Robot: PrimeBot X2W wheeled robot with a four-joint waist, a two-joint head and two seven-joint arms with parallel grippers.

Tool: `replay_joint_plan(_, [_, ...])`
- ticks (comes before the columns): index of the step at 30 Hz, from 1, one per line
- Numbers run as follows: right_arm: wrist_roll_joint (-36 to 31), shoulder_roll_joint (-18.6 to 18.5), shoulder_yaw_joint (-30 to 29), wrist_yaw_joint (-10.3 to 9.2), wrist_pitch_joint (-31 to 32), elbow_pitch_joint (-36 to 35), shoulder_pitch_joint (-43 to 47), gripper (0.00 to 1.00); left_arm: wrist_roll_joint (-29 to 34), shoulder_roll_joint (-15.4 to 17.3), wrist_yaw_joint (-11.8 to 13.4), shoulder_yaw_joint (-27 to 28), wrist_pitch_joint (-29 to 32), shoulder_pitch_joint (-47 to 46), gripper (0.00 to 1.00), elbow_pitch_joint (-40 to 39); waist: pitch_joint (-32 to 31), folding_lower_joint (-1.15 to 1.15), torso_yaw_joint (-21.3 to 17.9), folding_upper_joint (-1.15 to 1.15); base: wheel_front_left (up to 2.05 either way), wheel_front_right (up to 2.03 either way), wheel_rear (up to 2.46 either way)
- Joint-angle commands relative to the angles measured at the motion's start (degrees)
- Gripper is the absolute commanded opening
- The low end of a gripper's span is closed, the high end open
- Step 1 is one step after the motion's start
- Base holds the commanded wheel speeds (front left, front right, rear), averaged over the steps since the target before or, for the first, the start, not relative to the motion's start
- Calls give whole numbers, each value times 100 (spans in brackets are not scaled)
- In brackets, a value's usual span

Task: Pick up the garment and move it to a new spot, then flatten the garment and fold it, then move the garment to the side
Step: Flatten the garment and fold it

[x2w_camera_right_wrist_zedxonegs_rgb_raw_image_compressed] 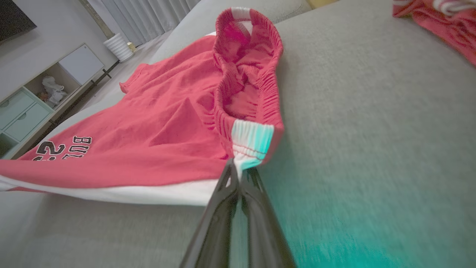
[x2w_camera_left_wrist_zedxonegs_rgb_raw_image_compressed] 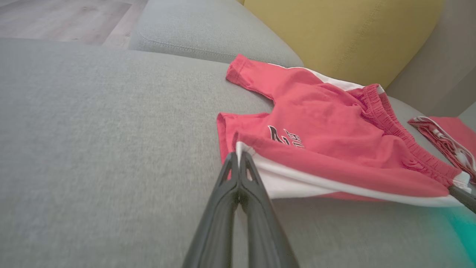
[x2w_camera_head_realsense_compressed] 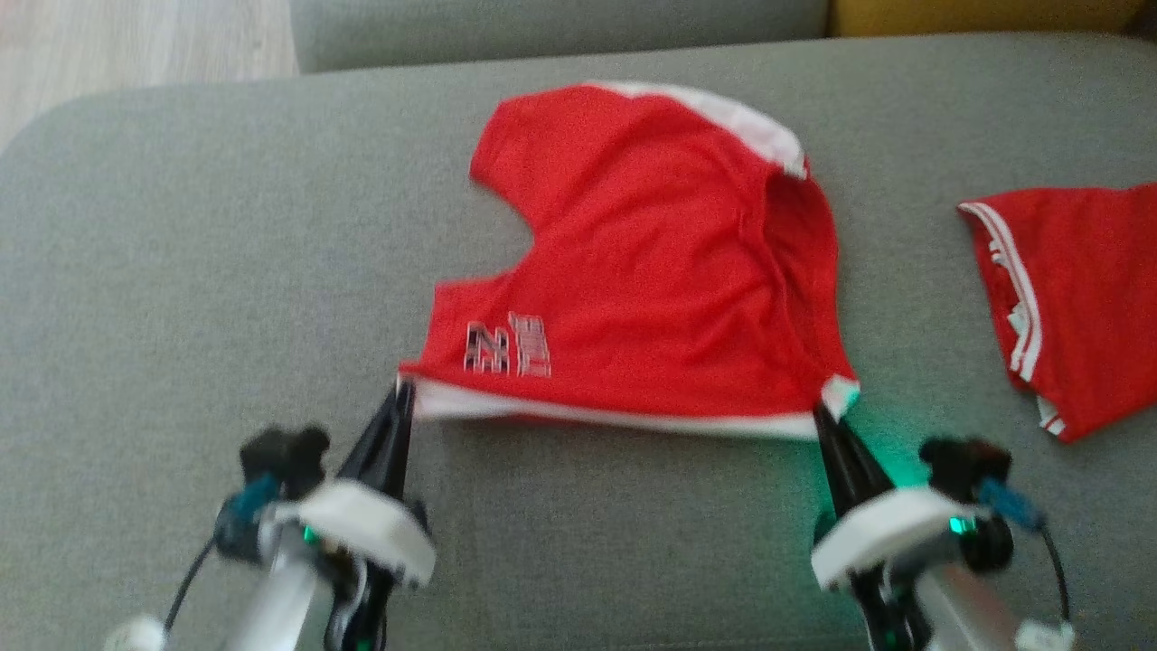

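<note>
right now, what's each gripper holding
left gripper: shut on the red shorts, at the white-trimmed hem corner
right gripper: shut on the same shorts, at the waistband corner

left gripper (x2w_camera_head_realsense_compressed: 404, 391): my jaws are pressed flat together, tips pinching the near left corner of the garment (x2w_camera_head_realsense_compressed: 633, 271).
left arm: comes up from lower left in head view, pale forearm, white wrist housing, fingers leaning slightly inward.
right gripper (x2w_camera_head_realsense_compressed: 821, 411): my jaws are closed tight, tips pinching the garment's near right corner.
right arm: comes up from lower right, fingers leaning slightly inward, green light on at the wrist.
spacing: grippers well apart, roughly level.
</note>
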Motion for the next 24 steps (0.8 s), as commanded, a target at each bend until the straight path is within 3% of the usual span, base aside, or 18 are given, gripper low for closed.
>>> replay_joint_plan(1, [-102,-5,-99,37,94,-494,280,0,40,214,102,311,-70,160,0,-434,-160,0,-60,0,0,0,0])
replay_joint_plan(12, [-820,259,-1263,37,1815,-3882,2628,0,-56,369,693,373,550,1830,0,-2472,-401,0,-88,0,0,0,0])
replay_joint_plan(18, [-720,288,-1395,37,2224,-4539,2989,0,-35,474,760,353,754,1947,0,-2905,-399,0,-83,0,0,0,0])
replay_joint_plan(24, [-379,290,-1408,37,2322,-4662,2852,0,16,645,630,358,790,1551,0,-2982,-267,0,-153,0,0,0,0])
